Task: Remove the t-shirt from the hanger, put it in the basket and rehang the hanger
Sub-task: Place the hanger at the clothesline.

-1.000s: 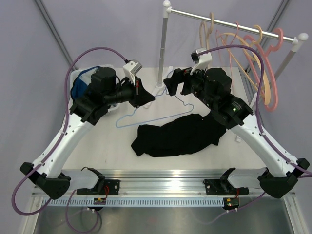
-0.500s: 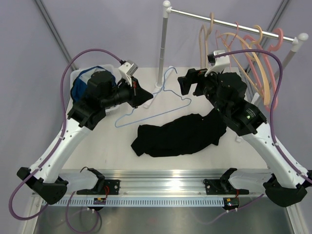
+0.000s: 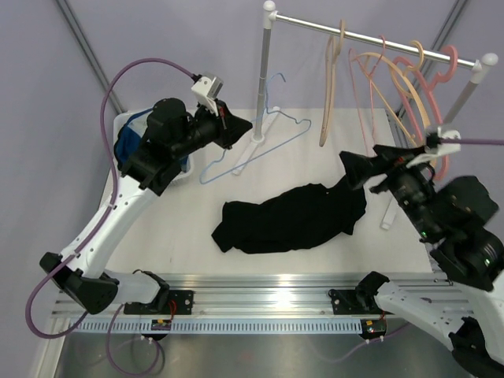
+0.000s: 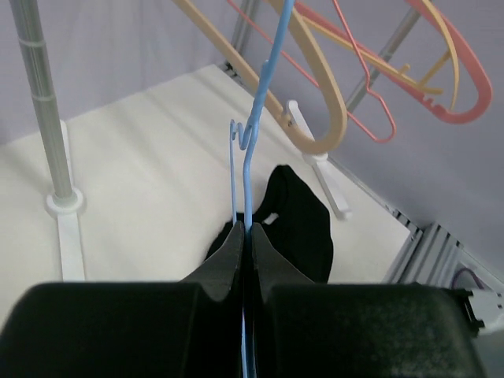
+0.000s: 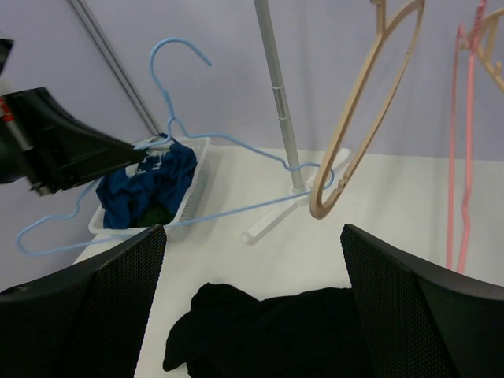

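The black t-shirt [image 3: 287, 216] lies crumpled on the white table, off the hanger; it also shows in the right wrist view [image 5: 268, 327] and the left wrist view [image 4: 298, 213]. My left gripper [image 3: 242, 126] is shut on the thin blue wire hanger [image 3: 260, 142] and holds it in the air near the rack's pole. In the left wrist view the wire [image 4: 250, 142] runs up from between the closed jaws [image 4: 244, 236]. My right gripper [image 3: 356, 169] is open and empty, raised above the shirt's right end; the blue hanger [image 5: 173, 142] is far from it.
A clothes rack [image 3: 370, 35] at the back carries several tan and pink hangers [image 3: 409, 94]; its pole [image 3: 262, 79] and foot stand mid-back. A white basket of blue clothes [image 3: 130, 142] sits back left.
My left gripper has lifted the blue hanger up and back toward the rack pole. My right arm has pulled back to the right, above the shirt's right end.
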`<state>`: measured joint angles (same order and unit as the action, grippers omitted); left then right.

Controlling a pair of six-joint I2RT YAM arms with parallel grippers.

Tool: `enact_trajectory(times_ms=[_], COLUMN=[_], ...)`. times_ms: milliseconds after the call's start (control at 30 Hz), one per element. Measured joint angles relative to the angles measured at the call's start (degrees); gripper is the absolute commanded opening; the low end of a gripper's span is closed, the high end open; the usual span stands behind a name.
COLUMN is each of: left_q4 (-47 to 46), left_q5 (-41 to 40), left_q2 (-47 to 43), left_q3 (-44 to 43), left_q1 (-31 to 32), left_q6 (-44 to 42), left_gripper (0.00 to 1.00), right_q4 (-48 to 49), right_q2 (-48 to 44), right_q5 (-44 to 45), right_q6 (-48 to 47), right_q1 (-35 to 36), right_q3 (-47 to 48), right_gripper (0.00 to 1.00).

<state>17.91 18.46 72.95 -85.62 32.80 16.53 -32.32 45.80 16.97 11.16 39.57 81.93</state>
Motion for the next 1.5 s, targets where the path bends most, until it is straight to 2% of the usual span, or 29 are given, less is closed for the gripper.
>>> enact_trajectory(times_ms=[233, 467, 633, 1100, 1333, 1467, 1500], left_q4=[-4.7, -4.7, -5.9, -15.3, -17.6, -20.3, -20.8], left_q5=[-3.7, -8.4, -9.9, -10.9, -11.5, -11.7, -11.8], left_q2=[11.3, 24.8, 31.2, 41.2, 42.7, 42.6, 42.6], left_q3=[-11.2, -28.5, -35.4, -39.7, -39.8, -37.1, -36.1], left_q1=[0.0, 0.0, 0.0, 0.0, 0.0, 0.0, 0.0], left_q6=[-0.8, -3.9, -5.4, -6.6, -6.4, -6.4, -6.6], left_gripper=[0.0, 0.0, 0.0, 0.0, 0.0, 0.11, 0.23], right_q4=[-2.5, -3.2, -3.1, -2.4, -2.3, -2.2, -2.2], right_q2=[-11.4, -14.7, -15.4, -18.9, -19.1, -20.0, -20.2], right_q5=[-0.2, -1.9, -3.2, -4.6, -4.7, -4.6, -4.6], right_q6=[1.7, 3.2, 4.0, 4.7, 4.7, 4.7, 4.7], right_q1=[0.0, 0.0, -0.1, -0.2, -0.2, -0.2, -0.2], right_q3=[-1.8, -7.0, -9.2, -12.1, -12.2, -12.3, -12.3], right_gripper=[1.0, 0.99, 0.99, 1.0, 0.99, 1.0, 0.99])
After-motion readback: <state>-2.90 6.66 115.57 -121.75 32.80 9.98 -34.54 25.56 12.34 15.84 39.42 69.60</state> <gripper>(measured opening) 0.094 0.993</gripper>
